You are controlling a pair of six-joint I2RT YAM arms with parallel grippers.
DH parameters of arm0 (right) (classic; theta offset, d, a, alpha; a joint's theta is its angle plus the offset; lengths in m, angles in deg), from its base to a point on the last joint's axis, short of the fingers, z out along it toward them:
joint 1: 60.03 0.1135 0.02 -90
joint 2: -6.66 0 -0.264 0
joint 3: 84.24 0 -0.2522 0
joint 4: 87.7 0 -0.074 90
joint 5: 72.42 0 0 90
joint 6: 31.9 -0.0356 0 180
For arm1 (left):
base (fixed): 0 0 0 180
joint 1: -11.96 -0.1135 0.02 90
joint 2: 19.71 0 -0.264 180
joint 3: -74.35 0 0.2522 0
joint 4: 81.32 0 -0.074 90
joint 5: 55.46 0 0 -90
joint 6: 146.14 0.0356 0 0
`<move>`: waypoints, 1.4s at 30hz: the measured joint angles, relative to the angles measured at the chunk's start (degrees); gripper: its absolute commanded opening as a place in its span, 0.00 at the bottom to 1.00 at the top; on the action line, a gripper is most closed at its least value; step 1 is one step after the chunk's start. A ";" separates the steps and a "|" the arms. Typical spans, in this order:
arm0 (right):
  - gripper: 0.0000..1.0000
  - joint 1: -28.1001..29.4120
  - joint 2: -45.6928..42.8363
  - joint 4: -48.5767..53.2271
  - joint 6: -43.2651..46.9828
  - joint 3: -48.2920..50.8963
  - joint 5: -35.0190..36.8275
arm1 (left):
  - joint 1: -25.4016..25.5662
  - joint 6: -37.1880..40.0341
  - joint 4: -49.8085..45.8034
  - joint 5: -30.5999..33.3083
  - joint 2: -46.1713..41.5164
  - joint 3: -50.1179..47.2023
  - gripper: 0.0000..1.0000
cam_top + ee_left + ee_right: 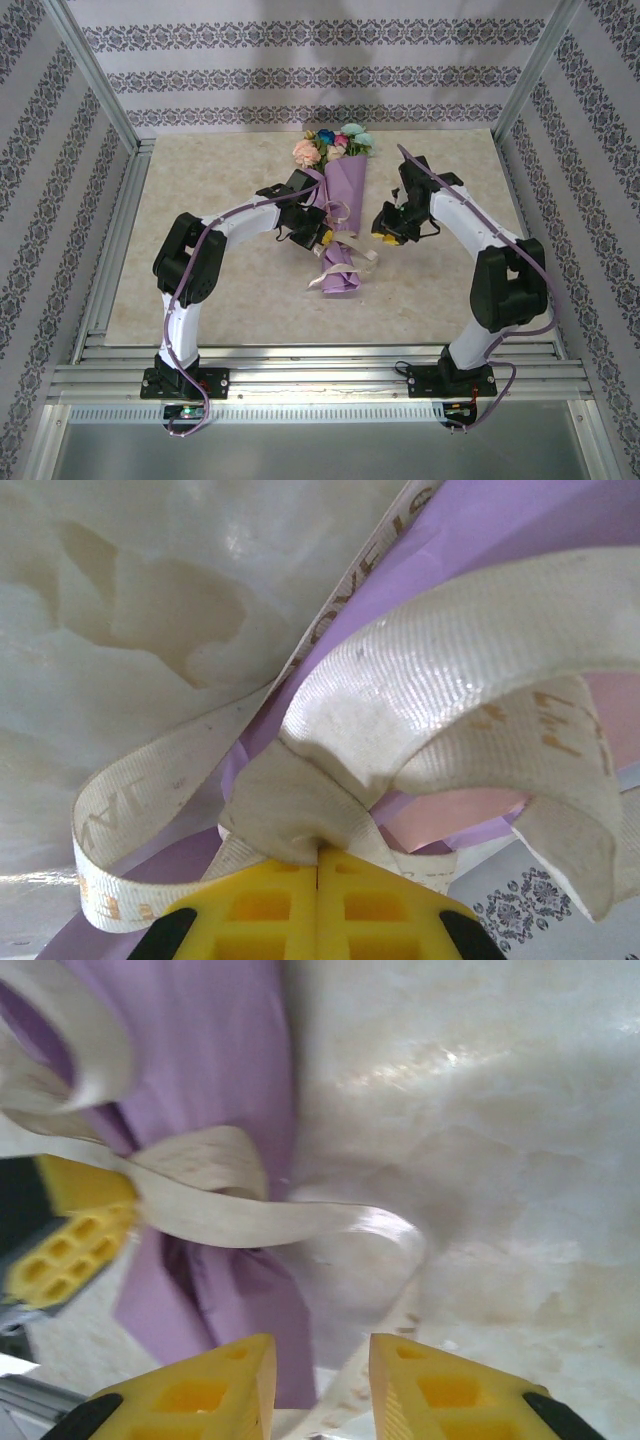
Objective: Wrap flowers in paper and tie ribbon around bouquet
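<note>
Where your two arms meet at mid-table, your left gripper has its yellow fingers pressed together on the ribbon, pinching it right at the knot against the lilac paper. Your right gripper sits just beside the bouquet's other flank. Its fingers are a little apart with nothing clamped between them, and a ribbon tail curls on the table just ahead. You have one bouquet, its narrow end toward you, one ribbon round its waist, and one cluster of flowers at the far end.
</note>
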 measured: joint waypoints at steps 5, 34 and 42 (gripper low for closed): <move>0.29 4.63 1.38 -3.72 -11.78 -2.73 1.22 | 0.00 0.00 0.00 0.02 0.00 0.00 0.00; 0.32 7.76 8.48 -15.78 -44.02 1.62 3.21 | 0.11 0.04 -0.02 -0.15 0.00 0.00 0.00; 0.24 7.78 9.77 -17.73 -44.92 1.31 3.23 | 0.66 0.31 -0.02 -0.15 0.00 0.00 0.00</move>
